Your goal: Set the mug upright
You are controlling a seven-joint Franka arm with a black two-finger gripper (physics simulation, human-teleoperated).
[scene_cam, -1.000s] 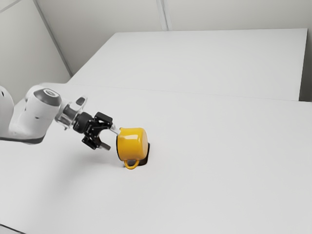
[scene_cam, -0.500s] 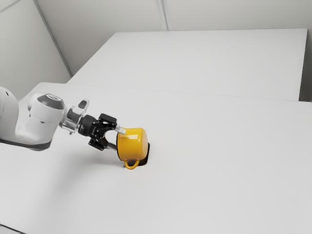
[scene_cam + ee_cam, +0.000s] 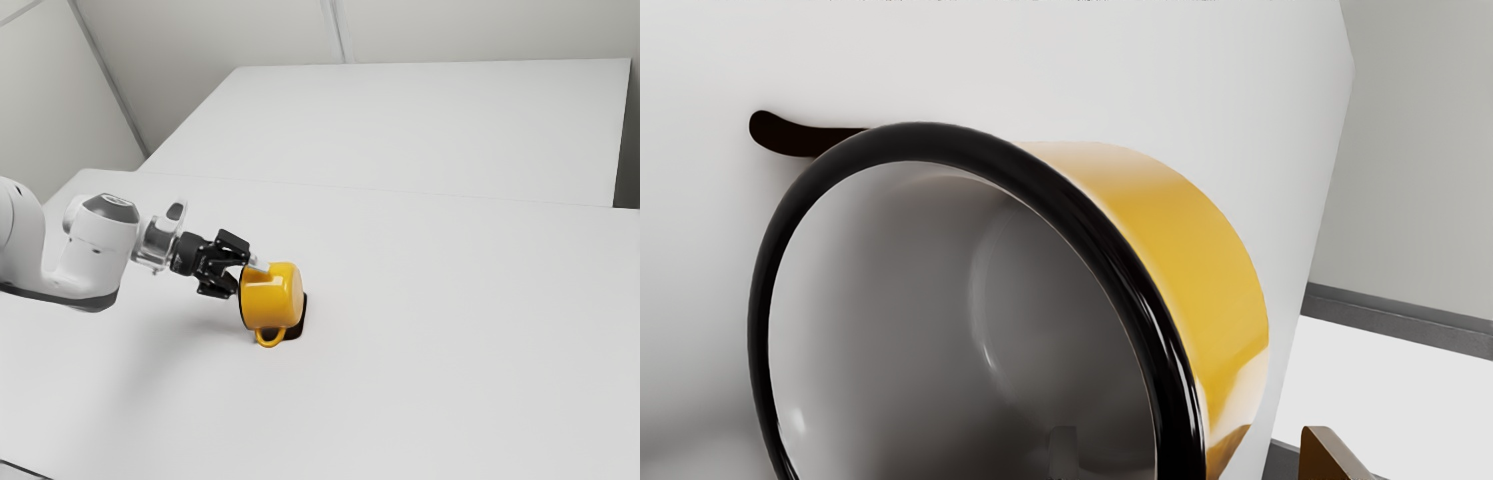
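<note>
The yellow mug (image 3: 271,297) lies on its side on the white table, its mouth toward my gripper and its handle toward the exterior view's bottom. My gripper (image 3: 249,276) is at the rim, one finger over the mug's upper side, the other hidden by the mug. In the wrist view the black rim and grey inside of the mug (image 3: 1166,360) are seen from the mouth. There my gripper (image 3: 1194,457) stands open across the wall, with one finger dimly visible inside and the other outside, apart from it.
A dark patch (image 3: 298,322) lies beside the mug on the table (image 3: 450,330). Behind stands another white surface (image 3: 420,130), with pale walls beyond. A black line crosses the exterior view's lower left corner.
My gripper has moved toward the exterior view's right, from before the mug's mouth to across its wall, and its fingers have come closer together. The mug has stayed where it was.
</note>
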